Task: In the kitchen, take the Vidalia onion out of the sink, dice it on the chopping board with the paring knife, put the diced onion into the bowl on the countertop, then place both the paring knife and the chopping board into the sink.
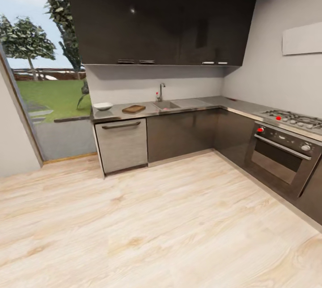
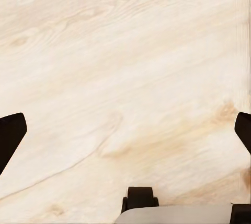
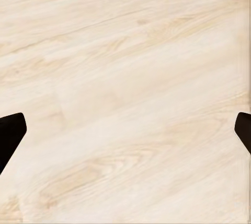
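Still at the approach step, well back across the wood floor [image 1: 179, 225] from the counter [image 1: 197, 104], with bowl [image 1: 103, 106], board [image 1: 133, 109] and sink [image 1: 166, 105] far ahead, onion too small to spot, both end effectors [image 2: 125, 130] [image 3: 125, 130] spread and empty; next, drive up to the sink.

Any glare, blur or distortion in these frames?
Head view: wide-angle stretch at the edges, a glare spot on the upper cabinets, soft detail around the far sink. Left wrist view: sharp, evenly lit floor between the open left pincer tips. Right wrist view: the same, right pincer.
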Controlling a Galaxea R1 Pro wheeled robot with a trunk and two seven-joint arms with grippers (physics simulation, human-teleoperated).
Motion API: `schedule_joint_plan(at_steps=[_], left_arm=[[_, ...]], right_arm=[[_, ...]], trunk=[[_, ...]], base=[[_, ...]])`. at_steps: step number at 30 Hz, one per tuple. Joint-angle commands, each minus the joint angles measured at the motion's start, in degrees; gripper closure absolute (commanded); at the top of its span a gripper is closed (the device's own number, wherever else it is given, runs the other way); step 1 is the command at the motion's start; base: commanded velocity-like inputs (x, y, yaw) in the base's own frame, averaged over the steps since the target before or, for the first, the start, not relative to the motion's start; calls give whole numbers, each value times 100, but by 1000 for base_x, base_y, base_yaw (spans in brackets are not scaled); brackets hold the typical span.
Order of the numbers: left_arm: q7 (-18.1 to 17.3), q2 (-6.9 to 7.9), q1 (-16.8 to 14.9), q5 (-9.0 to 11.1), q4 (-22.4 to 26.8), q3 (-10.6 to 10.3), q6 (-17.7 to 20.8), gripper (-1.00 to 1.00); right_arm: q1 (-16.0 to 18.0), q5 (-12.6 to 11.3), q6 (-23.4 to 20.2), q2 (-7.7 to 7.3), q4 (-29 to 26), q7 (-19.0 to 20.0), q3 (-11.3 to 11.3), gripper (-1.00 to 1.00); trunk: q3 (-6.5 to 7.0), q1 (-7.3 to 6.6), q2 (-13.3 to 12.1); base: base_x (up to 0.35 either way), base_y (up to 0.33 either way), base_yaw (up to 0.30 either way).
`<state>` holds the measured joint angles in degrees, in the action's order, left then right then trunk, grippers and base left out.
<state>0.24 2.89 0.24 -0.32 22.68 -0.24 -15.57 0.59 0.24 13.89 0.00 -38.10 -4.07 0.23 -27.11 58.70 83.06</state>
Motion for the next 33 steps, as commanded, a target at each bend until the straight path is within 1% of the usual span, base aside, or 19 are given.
schedule_joint_plan(at_steps=[1,11,33], left_arm=[[3,1,2,-3,9,-3,-7,-100],[3,1,2,-3,9,-3,-7,-100],[3,1,2,-3,9,-3,-7,-100]], right_arm=[[3,3,17,5,4,-15,3,-100],[3,3,17,9,4,-15,2,-100],[3,3,17,9,4,-15,2,-100]], trunk=[[-6,3,2],[-33,3,2],[-111,3,2]], base=[[256,-238,64],[255,-238,140],[254,-232,248]])
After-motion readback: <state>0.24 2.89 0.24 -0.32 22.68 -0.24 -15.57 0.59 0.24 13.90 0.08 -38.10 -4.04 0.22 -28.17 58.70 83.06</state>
